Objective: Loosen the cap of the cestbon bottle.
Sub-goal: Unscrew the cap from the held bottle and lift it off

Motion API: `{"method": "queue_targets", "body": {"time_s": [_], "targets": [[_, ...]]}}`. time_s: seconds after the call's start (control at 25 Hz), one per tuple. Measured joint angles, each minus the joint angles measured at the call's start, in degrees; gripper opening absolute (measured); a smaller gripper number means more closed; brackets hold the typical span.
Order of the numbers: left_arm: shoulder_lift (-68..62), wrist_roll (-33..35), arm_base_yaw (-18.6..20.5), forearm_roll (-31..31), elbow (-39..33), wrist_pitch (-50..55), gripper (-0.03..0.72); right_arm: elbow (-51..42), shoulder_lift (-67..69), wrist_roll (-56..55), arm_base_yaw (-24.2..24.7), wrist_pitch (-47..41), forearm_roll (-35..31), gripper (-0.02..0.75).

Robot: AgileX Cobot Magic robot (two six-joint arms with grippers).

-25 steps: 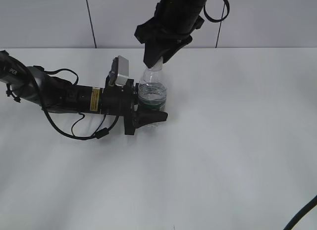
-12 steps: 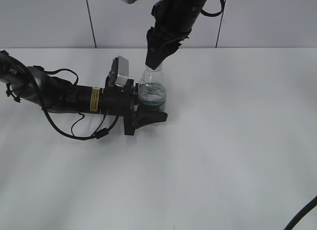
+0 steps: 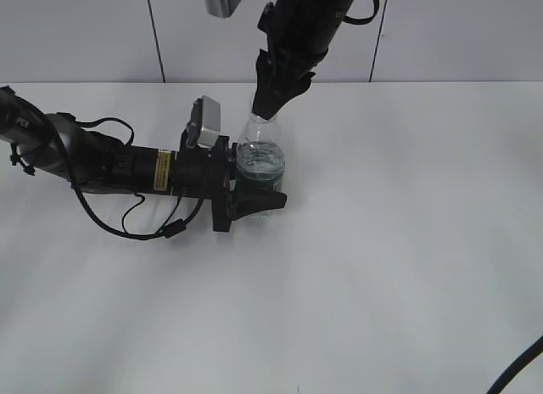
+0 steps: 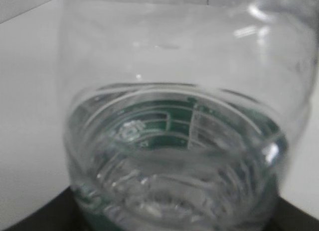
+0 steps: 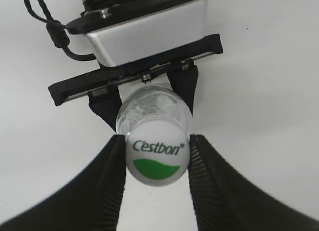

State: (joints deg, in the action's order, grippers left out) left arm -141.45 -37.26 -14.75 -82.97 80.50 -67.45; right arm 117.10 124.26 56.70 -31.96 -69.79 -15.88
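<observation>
Left hand [image 3: 254, 200] clamps thin, squashy bottle [image 3: 260, 156] low; right hand [image 5: 155, 164] pinches small, smooth cap [image 5: 156, 160] by sides, likely slippery.

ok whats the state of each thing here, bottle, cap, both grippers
cestbon bottle: upright on the table, partly filled with water, gripped around its lower body.
cap: on the bottle's neck, pinched between the right gripper's fingers; whether it is loosened cannot be told.
left gripper: shut on the bottle's body from the side.
right gripper: above the bottle, shut on the cap, fingers touching both sides.
</observation>
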Motion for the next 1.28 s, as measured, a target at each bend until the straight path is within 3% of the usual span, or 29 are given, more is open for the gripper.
{"method": "queue_targets", "body": {"time_s": [0.72,1.0,1.28], "targets": [[0.0,0.0,0.0,0.1,0.0,0.0,0.412,0.0,0.0,0.8,0.0,0.0,0.4,0.315],[0.0,-0.1,0.0,0.1,0.0,0.0,0.412,0.0,0.0,0.9,0.0,0.0,0.7,0.427],[0.0,-0.1,0.0,0.1,0.0,0.0,0.412,0.0,-0.2,0.3,0.0,0.0,-1.3,0.447]]}}
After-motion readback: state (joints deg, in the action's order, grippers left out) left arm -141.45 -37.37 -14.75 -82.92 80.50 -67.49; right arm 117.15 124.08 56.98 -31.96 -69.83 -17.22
